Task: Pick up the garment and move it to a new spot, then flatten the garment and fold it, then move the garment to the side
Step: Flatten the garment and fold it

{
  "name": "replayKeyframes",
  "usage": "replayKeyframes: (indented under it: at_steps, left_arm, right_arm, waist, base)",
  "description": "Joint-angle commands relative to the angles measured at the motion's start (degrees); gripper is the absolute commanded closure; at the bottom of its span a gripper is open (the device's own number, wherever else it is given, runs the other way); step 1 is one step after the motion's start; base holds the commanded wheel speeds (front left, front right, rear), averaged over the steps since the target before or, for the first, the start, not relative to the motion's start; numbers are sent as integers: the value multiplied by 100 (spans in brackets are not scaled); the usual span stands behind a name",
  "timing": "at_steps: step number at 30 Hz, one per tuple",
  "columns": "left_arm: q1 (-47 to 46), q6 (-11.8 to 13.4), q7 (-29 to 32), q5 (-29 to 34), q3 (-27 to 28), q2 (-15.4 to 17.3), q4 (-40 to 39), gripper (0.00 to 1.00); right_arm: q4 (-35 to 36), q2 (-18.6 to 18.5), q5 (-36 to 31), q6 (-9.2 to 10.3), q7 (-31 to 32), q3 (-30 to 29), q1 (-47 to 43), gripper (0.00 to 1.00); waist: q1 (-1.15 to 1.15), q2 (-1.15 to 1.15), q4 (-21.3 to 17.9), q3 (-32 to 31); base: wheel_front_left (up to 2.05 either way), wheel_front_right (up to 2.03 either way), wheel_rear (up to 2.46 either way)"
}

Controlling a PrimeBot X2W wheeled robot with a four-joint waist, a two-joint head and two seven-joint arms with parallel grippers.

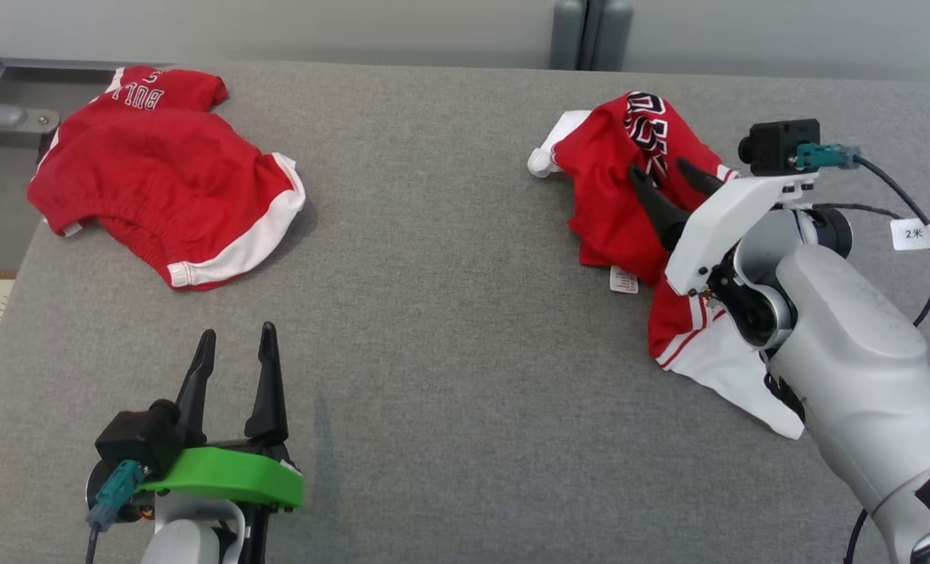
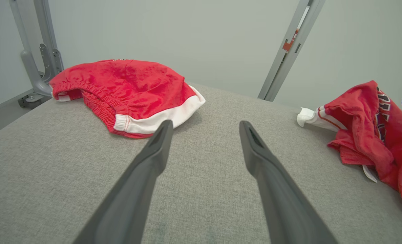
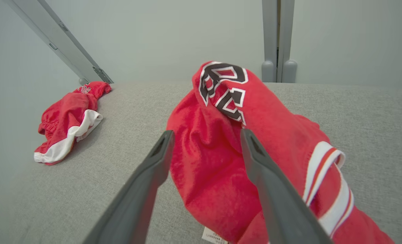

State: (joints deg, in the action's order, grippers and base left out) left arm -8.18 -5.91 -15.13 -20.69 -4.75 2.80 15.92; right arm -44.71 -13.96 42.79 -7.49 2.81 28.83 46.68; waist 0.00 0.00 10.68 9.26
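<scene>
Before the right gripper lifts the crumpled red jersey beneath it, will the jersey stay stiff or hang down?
Probably floppy: the jersey lies in soft folds, so it should drape from one pinch. Likely light, since the cloth looks thin. Its white-trimmed end may trail on the grey table.

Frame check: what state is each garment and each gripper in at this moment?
Red jersey: crumpled in a heap on the right of the table, not flattened or folded.
Red shorts: rumpled, lying at the far left, neither gripper touching them.
Left gripper: open, holding nothing.
Right gripper: open, fingers spread at the jersey, not clamped on it.
</scene>
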Motion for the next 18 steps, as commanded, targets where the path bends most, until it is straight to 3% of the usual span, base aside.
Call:
replayKeyframes:
  at_steps: [1, 10, 18]
  left_arm:
    - [113, -15, -3, 51, 47, 17, 4, 0]
    - [369, -45, -3, 101, 140, 17, -49, 0]
    - [465, -47, -3, 128, 110, 17, -128, 0]
  right_arm:
    - [160, -112, 162, 0, -147, 66, -122, 0]
    - [1092, -821, 741, 0, -1300, -118, -1338, 0]
    - [1366, -606, 1261, 0, -1685, -601, -2681, 0]
  waist:
    - [0, 0, -331, -362]
    - [0, 0, -660, -748]
    - [0, 0, -763, -746]
  base:
    - [0, 0, 0]
    - [0, 0, 0]
    - [0, 0, 0]
